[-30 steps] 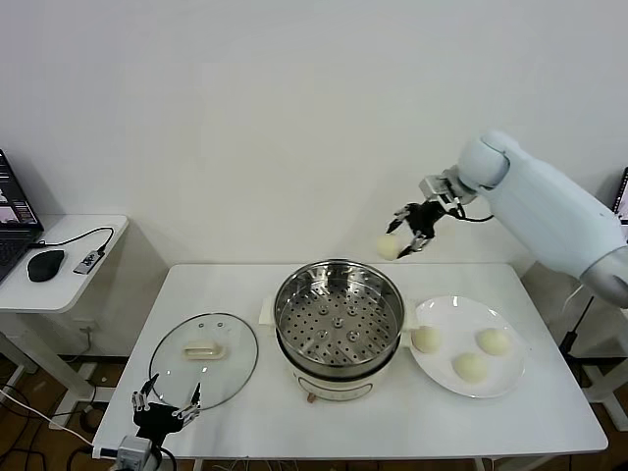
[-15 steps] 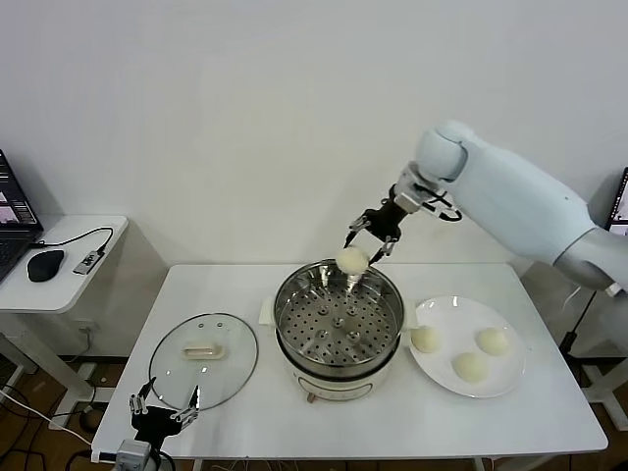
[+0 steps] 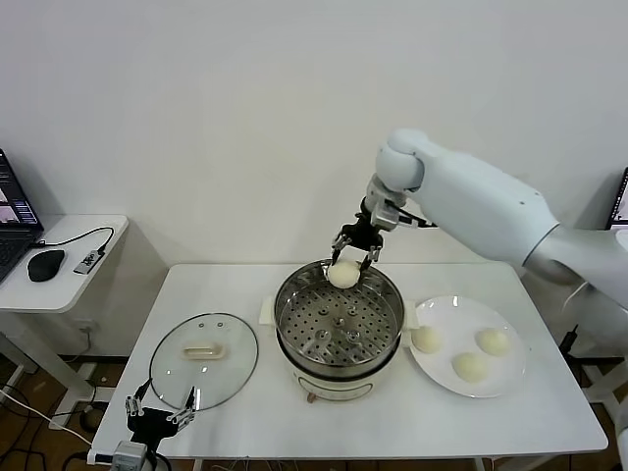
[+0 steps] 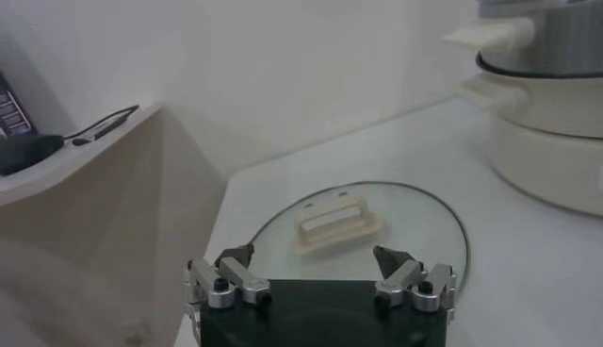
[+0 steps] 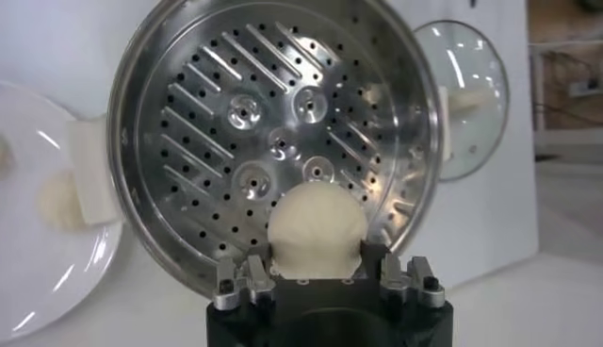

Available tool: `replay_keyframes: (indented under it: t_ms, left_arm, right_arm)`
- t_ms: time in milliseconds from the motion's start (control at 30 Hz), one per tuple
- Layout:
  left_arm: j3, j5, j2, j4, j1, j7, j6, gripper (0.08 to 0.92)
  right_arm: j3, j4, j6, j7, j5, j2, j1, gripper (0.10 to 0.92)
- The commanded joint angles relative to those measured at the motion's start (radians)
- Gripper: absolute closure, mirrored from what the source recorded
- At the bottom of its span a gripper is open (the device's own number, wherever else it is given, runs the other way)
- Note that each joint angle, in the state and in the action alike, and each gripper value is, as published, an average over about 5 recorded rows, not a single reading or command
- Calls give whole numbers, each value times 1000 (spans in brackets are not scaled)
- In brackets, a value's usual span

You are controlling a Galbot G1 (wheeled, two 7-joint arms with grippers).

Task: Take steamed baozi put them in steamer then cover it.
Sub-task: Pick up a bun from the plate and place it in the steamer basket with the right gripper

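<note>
Right gripper [image 3: 351,257], fingers clenched on first baozi [image 3: 343,274], held above far rim of steamer [image 3: 339,319]; perforated tray [image 5: 273,141] bare, so none placed yet. Three baozi [image 3: 470,366] wait on white plate [image 3: 510,383] at steamer's right. Glass lid [image 3: 204,359] lies on bench [image 3: 392,422] at left, covering not begun. Left gripper [image 4: 320,283] idles near lid, fingers spread. Baozi-to-tray clearance hard to judge; plate cut off in right wrist view.
</note>
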Motion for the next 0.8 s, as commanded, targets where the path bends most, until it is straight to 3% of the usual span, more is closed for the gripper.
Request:
replay_keyframes:
  t_ms: [33,400,800]
  left_arm:
    - [1,0,-1,3,-1,0,0,177]
    - [1,-4,-1,6,-4,1,-1,177]
    - [2,-7,1,21,-11,2,-2,177]
  right_arm:
    - [-8,-18,29,63,-116,30,-37,432]
    - [10,-103,29,157,-236,72,-83,431]
    - [11,-122,29,176,-251,80,-111,431]
